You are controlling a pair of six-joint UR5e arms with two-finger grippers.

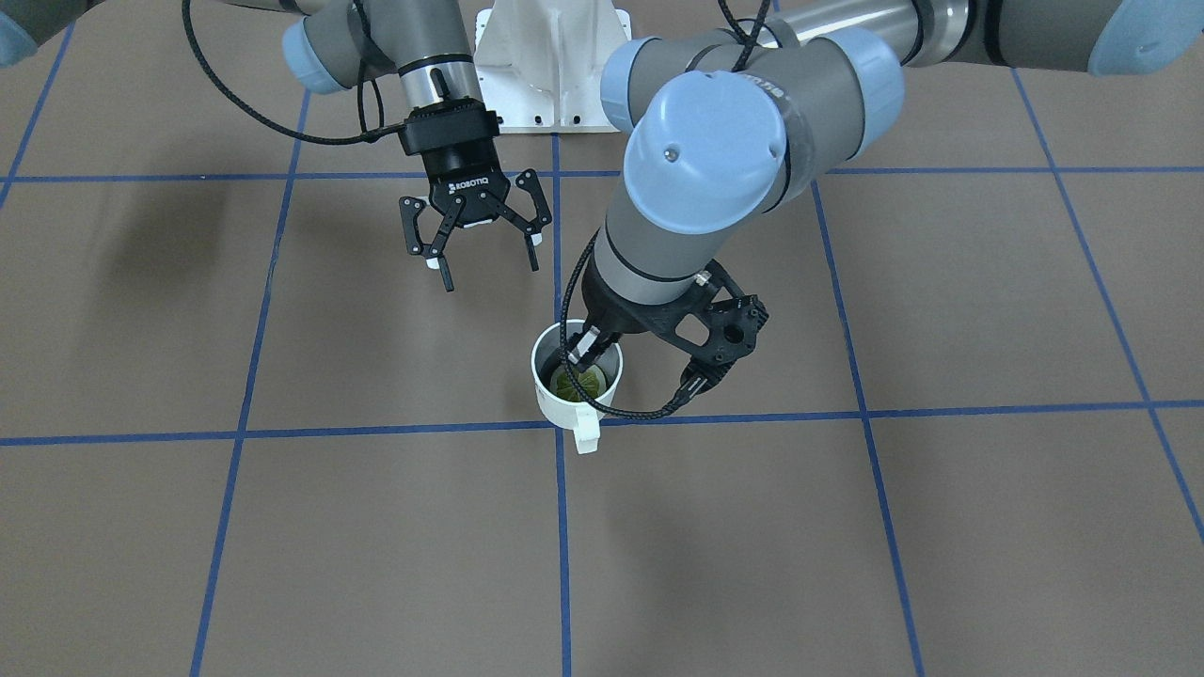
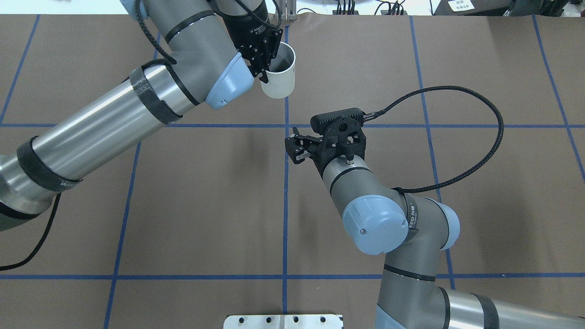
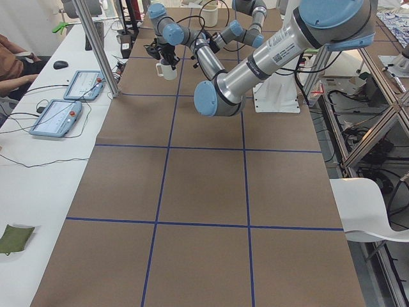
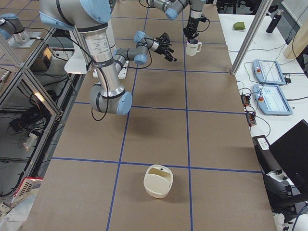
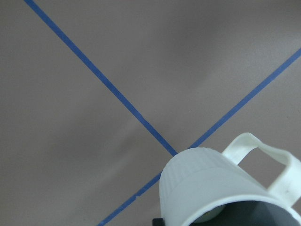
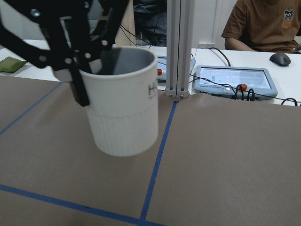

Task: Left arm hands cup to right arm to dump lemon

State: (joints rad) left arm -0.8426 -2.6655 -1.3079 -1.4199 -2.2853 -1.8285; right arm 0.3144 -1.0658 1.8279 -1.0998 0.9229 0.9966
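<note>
The white cup (image 1: 564,393) hangs from my left gripper (image 1: 588,354), which is shut on its rim, one finger inside and one outside. It looks to be well above the table, handle (image 1: 588,434) pointing away from the robot. A yellow-green lemon (image 1: 577,382) lies in its bottom. In the overhead view the cup (image 2: 279,75) and left gripper (image 2: 264,64) are far out near the centre line. My right gripper (image 1: 489,268) stands open and empty nearer the base, its fingers toward the cup (image 6: 123,113). The left wrist view has the cup (image 5: 211,183) close below.
A white base plate (image 1: 550,56) is at the robot's side. Beyond the table's far edge stand a metal post (image 6: 178,47), touch panels (image 6: 235,80) and a seated person (image 6: 263,23). A beige bowl (image 4: 158,181) sits far toward the right end of the table.
</note>
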